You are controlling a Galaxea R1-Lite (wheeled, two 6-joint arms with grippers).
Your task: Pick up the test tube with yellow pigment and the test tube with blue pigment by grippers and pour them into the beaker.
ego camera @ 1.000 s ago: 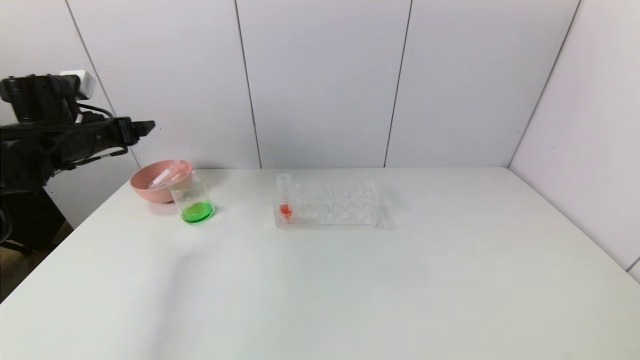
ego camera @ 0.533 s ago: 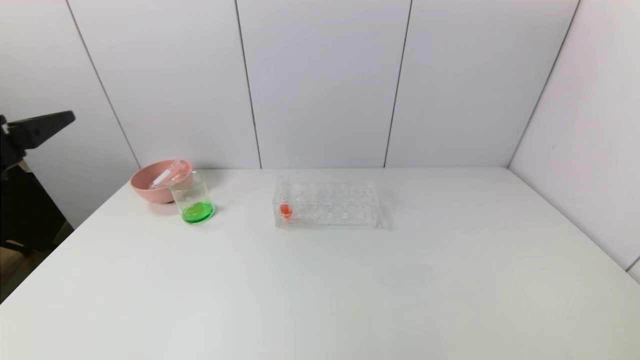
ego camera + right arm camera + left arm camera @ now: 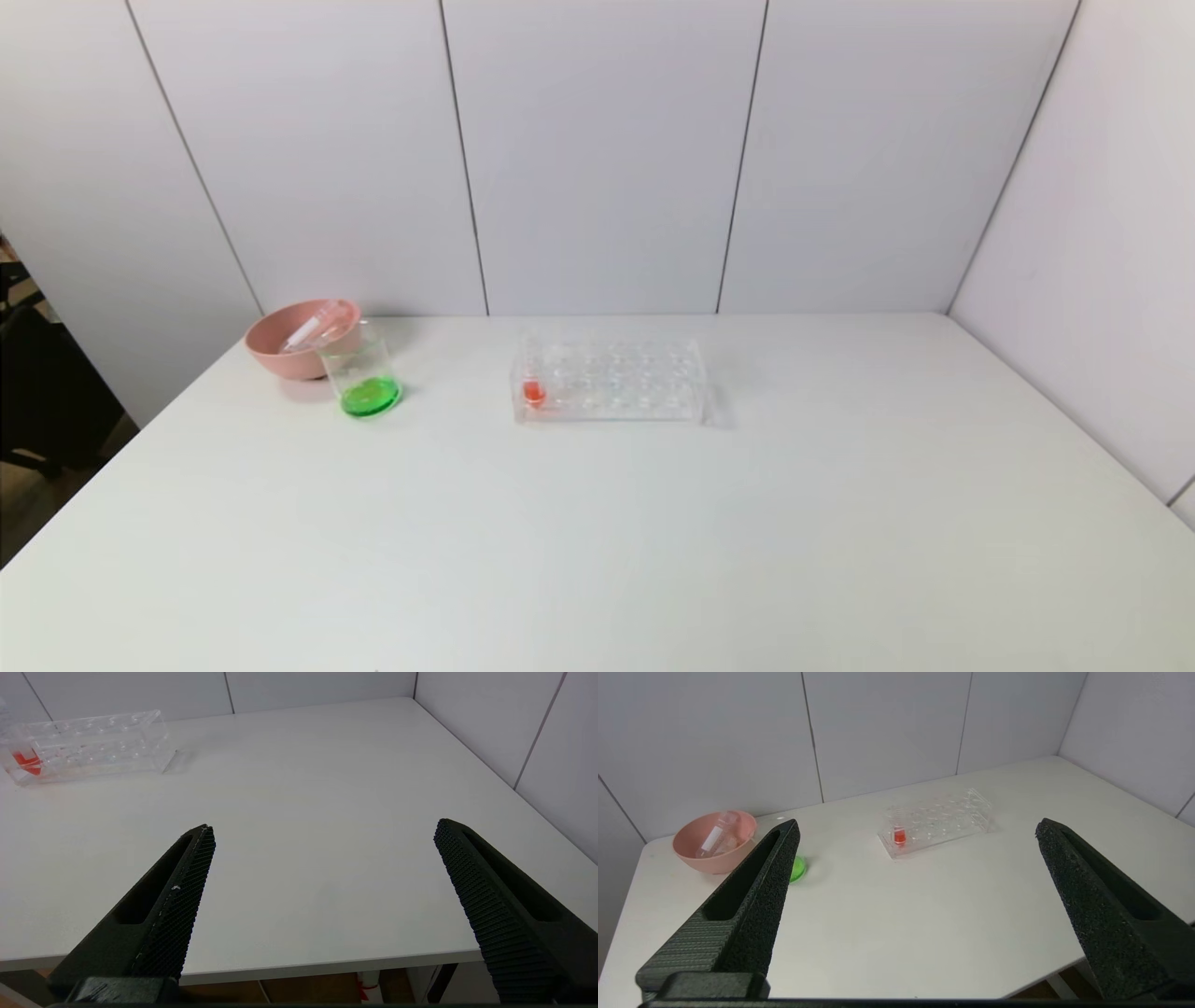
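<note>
On the table point(image 3: 597, 541), near its far left corner, the beaker point(image 3: 362, 378) holds green liquid, just in front of the pink bowl point(image 3: 285, 350). An empty tube point(image 3: 308, 329) leans inside that bowl. Farther right, the clear rack point(image 3: 611, 383) keeps one tube of red-orange liquid point(image 3: 533, 390) at its left end. My left end effector point(image 3: 915, 828) and right end effector point(image 3: 324, 828) hang at the near edge, fingers wide apart, holding nothing.

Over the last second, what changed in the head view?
The left arm drew back off the left edge and is gone from the head view; the left gripper is open and empty. The beaker with green liquid, pink bowl and tube rack stayed put.
</note>
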